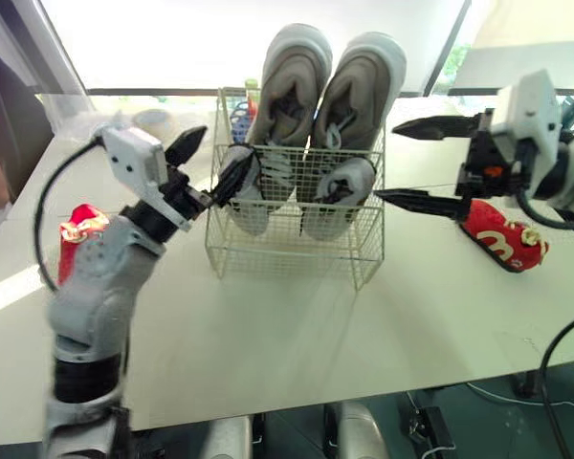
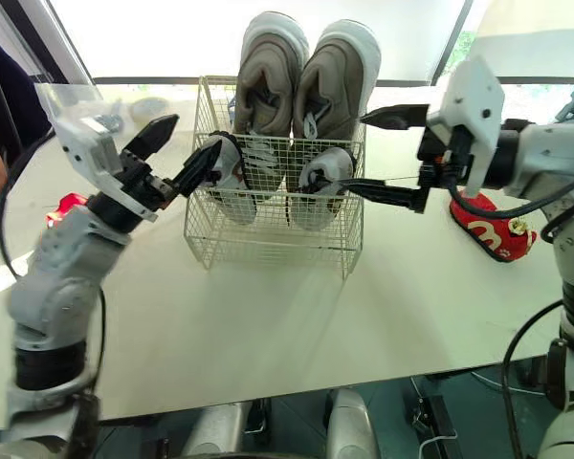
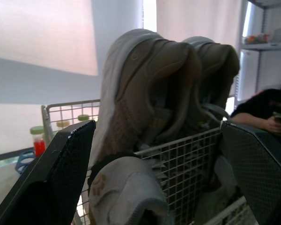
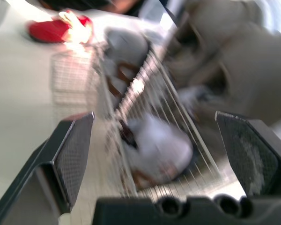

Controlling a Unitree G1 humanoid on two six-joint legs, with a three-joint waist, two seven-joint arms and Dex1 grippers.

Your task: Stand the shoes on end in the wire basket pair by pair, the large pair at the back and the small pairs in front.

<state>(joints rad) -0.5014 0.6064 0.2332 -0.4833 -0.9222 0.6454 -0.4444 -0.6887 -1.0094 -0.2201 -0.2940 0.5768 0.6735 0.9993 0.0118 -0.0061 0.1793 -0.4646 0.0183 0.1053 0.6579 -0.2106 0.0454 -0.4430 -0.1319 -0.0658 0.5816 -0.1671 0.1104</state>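
One red shoe (image 1: 500,241) lies flat on the table (image 1: 297,325), long side across, just right of the right gripper (image 1: 387,161), jaws spread wide. The other red shoe (image 1: 77,229) lies left of the left gripper (image 1: 218,155), spread wide too. Farther back, the wire basket (image 1: 287,253) holds small grey shoes (image 1: 340,191) before big shoes (image 1: 330,86).

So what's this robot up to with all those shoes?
It is standing shoes on end in a wire basket. The large taupe pair is at the back and a small grey pair is in front. The left tool and right tool are open at either side of the basket, holding nothing. The left red shoe and right red shoe lie on the table, not yet packed.
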